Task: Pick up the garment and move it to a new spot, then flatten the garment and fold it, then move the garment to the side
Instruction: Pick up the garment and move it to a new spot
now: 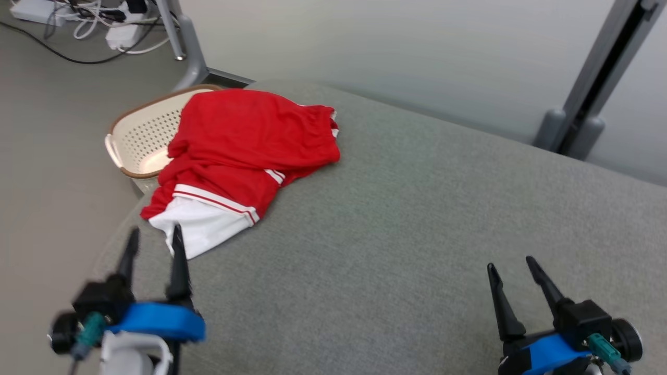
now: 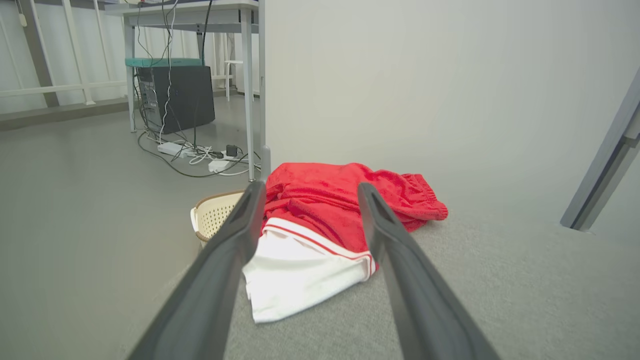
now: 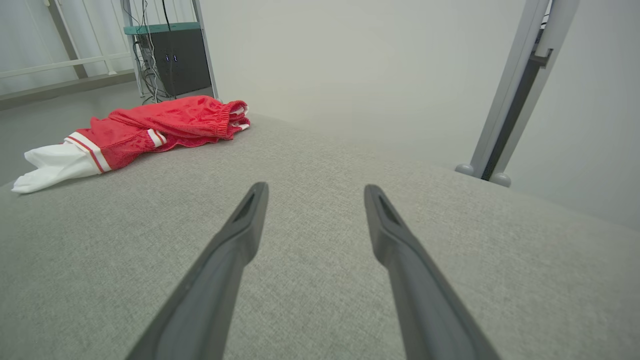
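Observation:
The garment (image 1: 245,146), red shorts with white trim and a white panel, lies crumpled near the far left corner of the grey cushioned surface (image 1: 417,234), partly draped over a basket. My left gripper (image 1: 155,235) hovers open just short of its white panel, fingers pointing at it, nothing between them. From the left wrist, the garment (image 2: 325,225) sits right ahead between the open fingers of the left gripper (image 2: 308,186). My right gripper (image 1: 510,263) stands open over bare fabric at the near right; the right wrist view has the garment (image 3: 145,132) far off to the left of the right gripper (image 3: 315,187).
A cream perforated basket (image 1: 138,138) stands off the surface's left edge, half under the garment. Cables and power strips (image 1: 99,23) lie on the floor beyond. A grey post (image 1: 589,99) rises at the back right before a pale wall.

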### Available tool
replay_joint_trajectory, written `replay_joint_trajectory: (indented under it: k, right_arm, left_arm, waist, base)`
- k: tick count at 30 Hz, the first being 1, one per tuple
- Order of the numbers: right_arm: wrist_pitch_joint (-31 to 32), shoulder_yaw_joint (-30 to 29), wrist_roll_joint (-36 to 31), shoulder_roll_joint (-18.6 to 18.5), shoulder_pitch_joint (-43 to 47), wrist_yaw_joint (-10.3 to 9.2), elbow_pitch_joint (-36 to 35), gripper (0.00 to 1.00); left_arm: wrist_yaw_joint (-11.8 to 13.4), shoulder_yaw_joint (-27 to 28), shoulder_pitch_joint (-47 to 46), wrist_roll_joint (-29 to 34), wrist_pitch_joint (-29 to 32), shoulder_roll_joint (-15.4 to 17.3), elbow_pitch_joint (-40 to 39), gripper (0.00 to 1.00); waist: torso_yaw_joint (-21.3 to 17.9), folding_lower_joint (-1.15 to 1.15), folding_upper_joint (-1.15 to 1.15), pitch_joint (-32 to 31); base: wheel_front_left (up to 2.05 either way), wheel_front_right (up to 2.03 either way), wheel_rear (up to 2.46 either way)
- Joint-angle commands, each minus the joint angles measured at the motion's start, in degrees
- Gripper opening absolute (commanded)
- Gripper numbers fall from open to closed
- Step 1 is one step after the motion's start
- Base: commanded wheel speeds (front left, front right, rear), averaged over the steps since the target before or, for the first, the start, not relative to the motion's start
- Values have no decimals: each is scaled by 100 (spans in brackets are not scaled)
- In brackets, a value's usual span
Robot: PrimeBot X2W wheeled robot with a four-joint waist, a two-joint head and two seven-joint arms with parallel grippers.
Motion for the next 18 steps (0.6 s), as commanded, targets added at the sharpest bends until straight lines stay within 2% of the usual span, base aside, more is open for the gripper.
replay_joint_trajectory:
  k: [1,5,9,14,18]
  right_arm:
    - [-20,-50,-98,-28,-94,3,-43,100]
    - [-20,-142,-333,-27,-277,3,-190,100]
    - [-20,-159,-570,-27,-525,3,-389,100]
    - [-20,-12,-831,-25,-909,2,-646,100]
    - [-20,200,-918,-26,-1163,3,-871,100]
  left_arm:
    - [-23,65,-288,-32,-28,113,-99,100]
    - [-38,366,-1096,-111,42,530,-377,100]
    - [-102,603,-2164,-265,407,956,-458,100]
    - [-191,665,-3532,-412,933,1415,-53,100]
    - [-250,512,-4297,-381,1345,1664,632,100]
  waist:
    - [-51,0,0,83]
    - [-276,0,0,449]
    - [-578,0,0,895]
    - [-1048,0,0,1493]
    - [-1419,0,0,1962]
  base:
    - [0,0,0]
    - [0,0,0]
    - [0,0,0]
    - [0,0,0]
    - [0,0,0]
